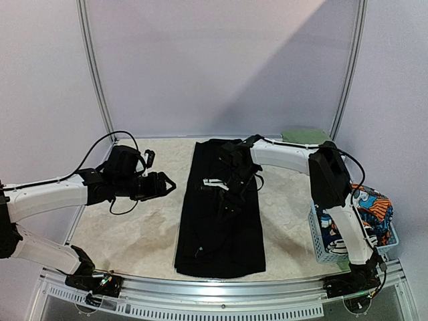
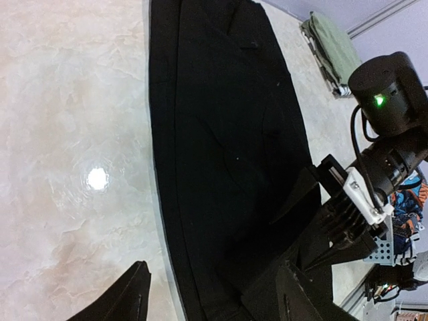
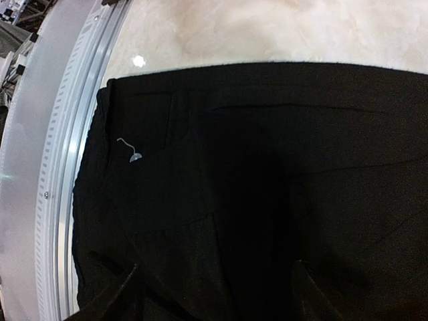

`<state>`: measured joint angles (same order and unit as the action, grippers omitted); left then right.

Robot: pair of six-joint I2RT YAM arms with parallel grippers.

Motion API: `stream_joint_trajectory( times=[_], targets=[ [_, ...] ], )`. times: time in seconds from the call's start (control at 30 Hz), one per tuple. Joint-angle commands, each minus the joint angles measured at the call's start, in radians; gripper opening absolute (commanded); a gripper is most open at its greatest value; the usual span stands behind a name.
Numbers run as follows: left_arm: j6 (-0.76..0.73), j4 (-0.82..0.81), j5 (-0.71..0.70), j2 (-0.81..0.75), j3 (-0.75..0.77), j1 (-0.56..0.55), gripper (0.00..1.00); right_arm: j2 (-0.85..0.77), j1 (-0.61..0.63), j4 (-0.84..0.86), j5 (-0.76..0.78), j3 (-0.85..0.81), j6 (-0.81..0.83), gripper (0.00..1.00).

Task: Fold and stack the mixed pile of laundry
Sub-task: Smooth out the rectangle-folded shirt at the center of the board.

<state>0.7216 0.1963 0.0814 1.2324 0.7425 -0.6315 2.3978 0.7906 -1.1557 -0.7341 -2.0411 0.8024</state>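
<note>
A long black garment [image 1: 221, 224] lies flat in a narrow strip down the middle of the marbled table [image 1: 134, 231]. The right gripper [image 3: 215, 267] hovers over its middle, fingers apart, holding nothing. The left gripper [image 1: 167, 184], also spread, hangs empty just left of it. 1 cartoon-print piece [image 1: 374, 207] sits in the blue basket [image 1: 319, 242] at right.
</note>
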Motion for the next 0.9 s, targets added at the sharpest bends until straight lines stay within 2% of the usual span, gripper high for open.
stream_joint_trajectory(
  times=[0.0, 0.17, 0.23, 0.43, 0.57, 0.63, 0.8, 0.87],
  targets=[
    [-0.02, 0.036, -0.011, -0.012, -0.021, 0.015, 0.66, 0.039, -0.001, -0.085, -0.011, -0.024, 0.021, 0.67],
    [-0.022, 0.041, -0.011, -0.023, -0.023, 0.015, 0.66, 0.015, -0.002, -0.12, -0.041, -0.021, 0.035, 0.26],
    [-0.023, 0.044, -0.007, -0.032, -0.023, 0.015, 0.66, -0.024, -0.001, -0.11, -0.054, 0.021, 0.039, 0.23],
    [-0.042, 0.066, 0.01, -0.041, -0.022, 0.015, 0.66, -0.329, 0.016, 0.024, -0.027, 0.373, 0.105, 0.27],
    [-0.055, 0.101, 0.023, -0.027, -0.023, 0.015, 0.66, -0.465, 0.064, 0.062, 0.073, 0.601, 0.181, 0.44],
    [-0.059, 0.111, 0.024, -0.021, -0.028, 0.015, 0.66, -0.517, 0.083, 0.102, 0.112, 0.703, 0.185, 0.5],
    [-0.026, 0.125, 0.004, -0.023, -0.047, 0.012, 0.66, -0.581, 0.087, 0.114, 0.103, 0.787, 0.131, 0.53],
    [-0.004, 0.146, -0.003, -0.034, -0.056, 0.009, 0.66, -0.633, 0.086, 0.187, 0.135, 0.827, 0.065, 0.54]
  ],
)
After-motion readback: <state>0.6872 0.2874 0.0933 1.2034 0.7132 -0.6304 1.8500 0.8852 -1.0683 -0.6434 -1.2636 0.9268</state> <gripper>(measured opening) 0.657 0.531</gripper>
